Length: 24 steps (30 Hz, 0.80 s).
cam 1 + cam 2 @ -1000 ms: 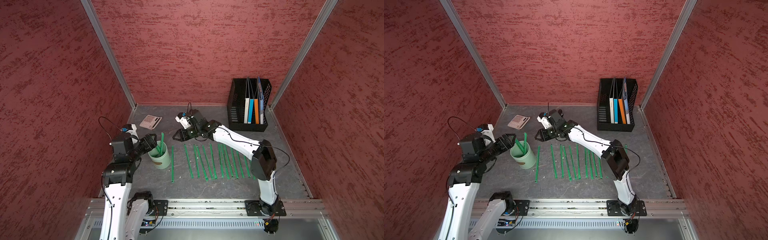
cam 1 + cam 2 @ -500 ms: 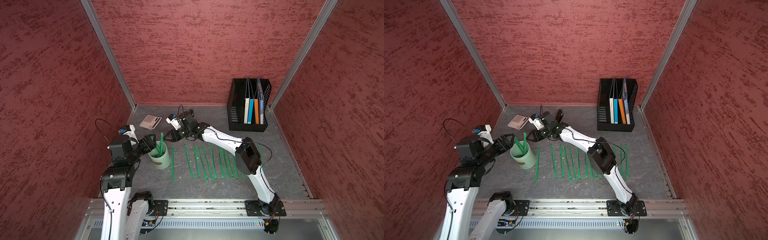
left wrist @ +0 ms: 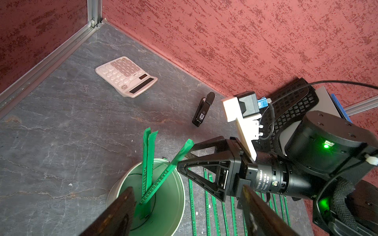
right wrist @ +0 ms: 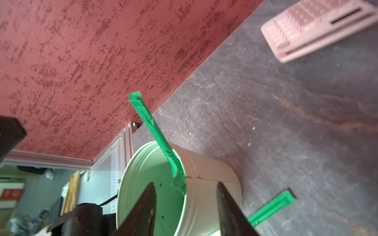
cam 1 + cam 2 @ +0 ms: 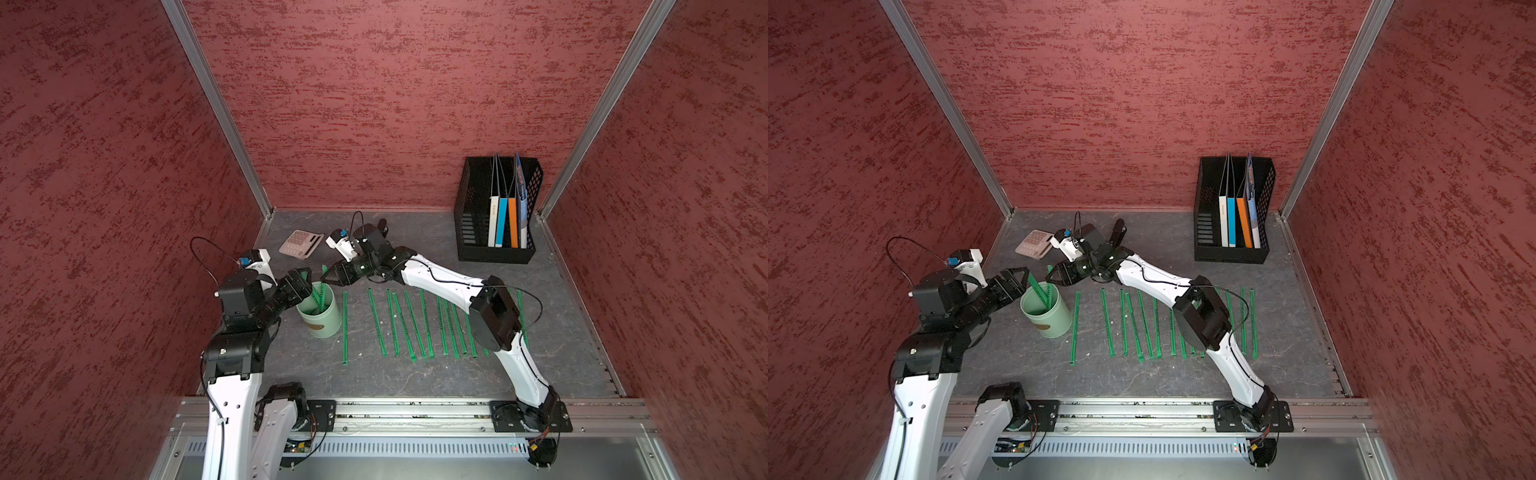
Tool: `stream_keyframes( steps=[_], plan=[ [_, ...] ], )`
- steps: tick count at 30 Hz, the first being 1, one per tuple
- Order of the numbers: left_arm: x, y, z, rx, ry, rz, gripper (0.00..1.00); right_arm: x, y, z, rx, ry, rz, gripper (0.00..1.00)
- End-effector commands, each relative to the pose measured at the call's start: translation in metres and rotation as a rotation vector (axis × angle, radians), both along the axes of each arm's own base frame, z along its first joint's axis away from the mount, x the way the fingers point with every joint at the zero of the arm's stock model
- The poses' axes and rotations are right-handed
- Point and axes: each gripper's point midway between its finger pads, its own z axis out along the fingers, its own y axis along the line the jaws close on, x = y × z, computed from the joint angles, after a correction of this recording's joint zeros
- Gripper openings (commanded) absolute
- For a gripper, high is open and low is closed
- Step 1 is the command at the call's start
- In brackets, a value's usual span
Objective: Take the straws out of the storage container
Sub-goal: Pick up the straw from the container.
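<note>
Top views first: most of the job looks done. A dozen or so of the straws lie in a neat row on the table, just beside the storage container, which stands upright near the left arm. A few green ends poke out of it in both top views. The left gripper sits at the cup's rim on one side, and the right gripper reaches over it from the other.

Left wrist: here you can actually count what's left. Three straws are in the cup, two standing together and one leaning toward the right gripper, whose tips are right at that leaning one. The left gripper's jaws are spread wide by the cup's mouth, not clamping anything. Can't tell if they touch the rim.

Right wrist: the right gripper's jaws stand partway apart over the container's rim, with nothing pinched yet. So I'd guess three picks to go, leaning straw first.
</note>
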Motion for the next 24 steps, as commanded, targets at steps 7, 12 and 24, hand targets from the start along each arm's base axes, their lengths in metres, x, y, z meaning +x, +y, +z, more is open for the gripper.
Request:
stream_keyframes(
  steps=[7,12,24],
  plan=[
    [0.000,0.002,-0.004,0.005,0.010,0.002,0.81,-0.005,0.015,0.022,0.082,-0.007,0.060,0.24],
    [-0.001,0.003,-0.004,0.007,0.009,0.003,0.81,-0.005,0.016,0.019,0.072,0.002,0.065,0.25],
    [-0.001,0.003,-0.004,0.005,0.007,0.004,0.81,-0.007,0.009,0.053,0.121,-0.057,0.049,0.03]
  ],
)
